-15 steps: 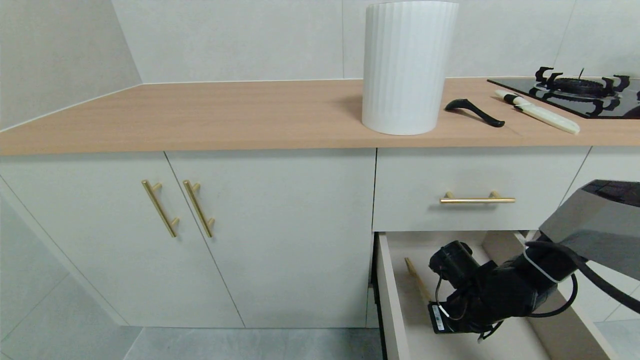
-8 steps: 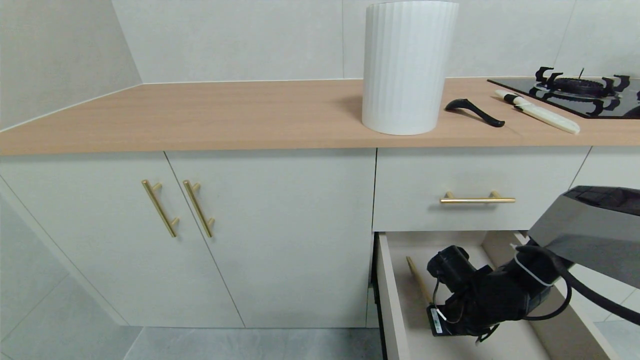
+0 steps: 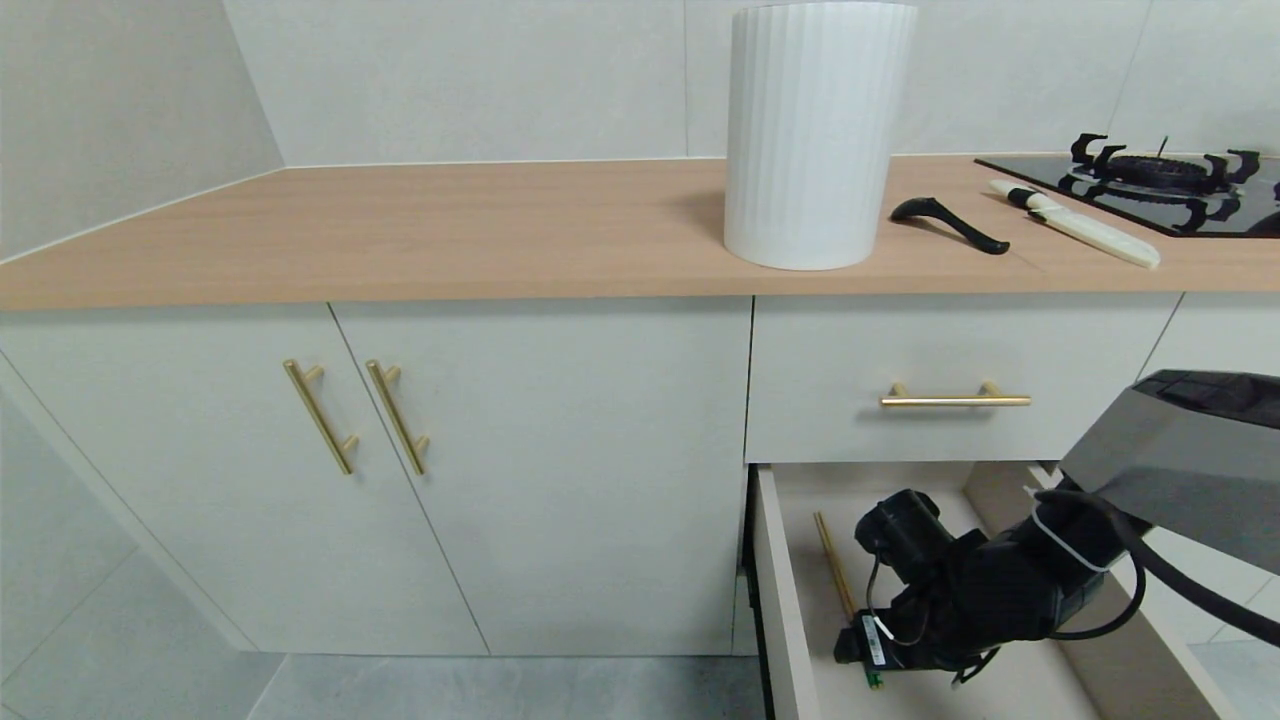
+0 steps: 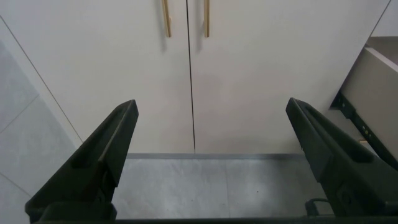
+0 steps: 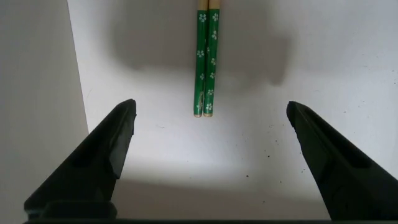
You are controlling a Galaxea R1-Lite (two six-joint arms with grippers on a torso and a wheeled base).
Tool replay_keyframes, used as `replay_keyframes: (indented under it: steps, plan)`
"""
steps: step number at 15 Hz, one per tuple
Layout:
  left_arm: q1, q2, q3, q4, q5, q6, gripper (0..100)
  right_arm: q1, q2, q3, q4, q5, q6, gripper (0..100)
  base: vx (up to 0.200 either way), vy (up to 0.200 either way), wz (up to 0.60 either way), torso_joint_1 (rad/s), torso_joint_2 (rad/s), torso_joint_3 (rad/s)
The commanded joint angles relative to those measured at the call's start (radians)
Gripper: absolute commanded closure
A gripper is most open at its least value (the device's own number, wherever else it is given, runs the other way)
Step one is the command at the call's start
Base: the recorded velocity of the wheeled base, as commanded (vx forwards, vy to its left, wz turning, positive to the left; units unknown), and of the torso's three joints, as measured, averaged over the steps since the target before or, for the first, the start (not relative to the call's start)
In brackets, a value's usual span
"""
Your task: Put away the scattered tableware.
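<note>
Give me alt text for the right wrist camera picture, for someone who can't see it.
A pair of chopsticks with green flowered ends lies side by side on the pale floor of the open drawer. The right hand hovers just above them, its two dark fingers spread wide and holding nothing.

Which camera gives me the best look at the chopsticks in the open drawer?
The right wrist view: the chopsticks lie side by side on the drawer floor, green patterned ends plain. The head view shows them slanting near the drawer's left wall, partly covered by the arm. The left wrist view faces cupboard doors.
</note>
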Motion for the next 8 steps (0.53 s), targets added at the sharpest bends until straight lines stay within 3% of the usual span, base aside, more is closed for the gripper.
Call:
replay_keyframes:
  steps: [1, 8]
  plan:
    - [0.001, 0.0, 0.0, 0.0, 0.001, 0.0, 0, 0.001, -0.048, 0.006, 0.003, 0.0, 0.0, 0, 0.0, 0.0, 0.0, 0.0, 0.0, 0.0]
    - [0.0, 0.0, 0.0, 0.0, 0.001, 0.0, 0, -0.001, -0.492, 0.075, 0.012, -0.066, -0.019, 0, 0.0, 0.0, 0.0, 0.0, 0.0, 0.0]
